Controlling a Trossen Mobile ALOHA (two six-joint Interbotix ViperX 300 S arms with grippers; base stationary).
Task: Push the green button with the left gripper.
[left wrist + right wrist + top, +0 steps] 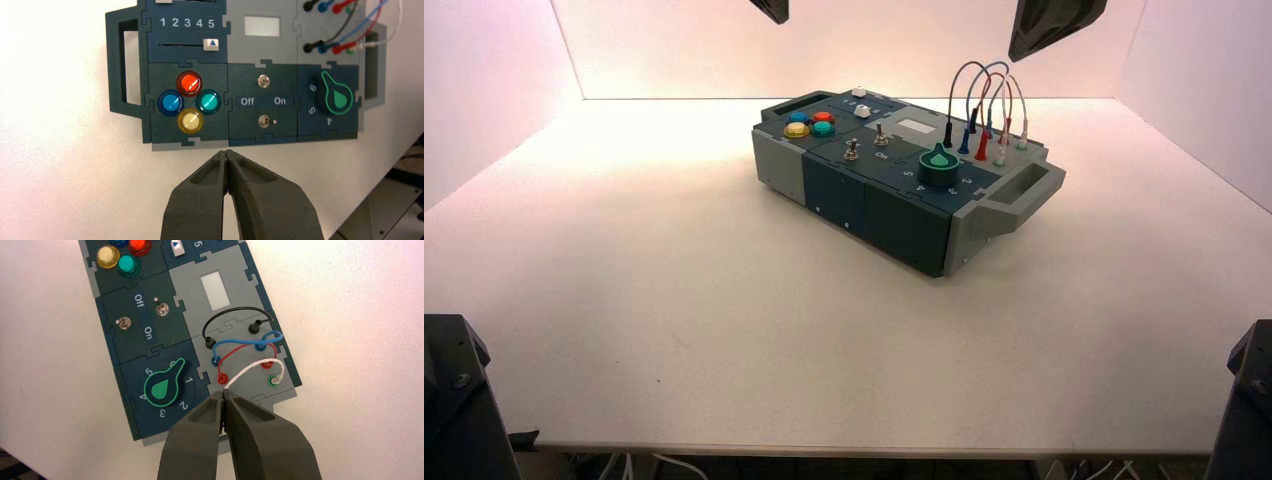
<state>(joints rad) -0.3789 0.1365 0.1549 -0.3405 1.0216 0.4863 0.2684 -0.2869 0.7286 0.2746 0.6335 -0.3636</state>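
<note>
Green button (208,101) sits unlit-looking, as far as I can judge, beside my slider panel's "1 2 3 4 5" (187,22) and "Off", "On" label (263,101); my left gripper (226,153), closed and empty, hovers above the table (674,330).

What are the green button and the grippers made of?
The green button looks like shiny, see-through plastic: light glints on its dome and the rim glows a bit. The left gripper and right gripper look like dull black plastic, because they're smooth with hardly any shine. Painted metal could look like that too, so I can't be sure.
</note>
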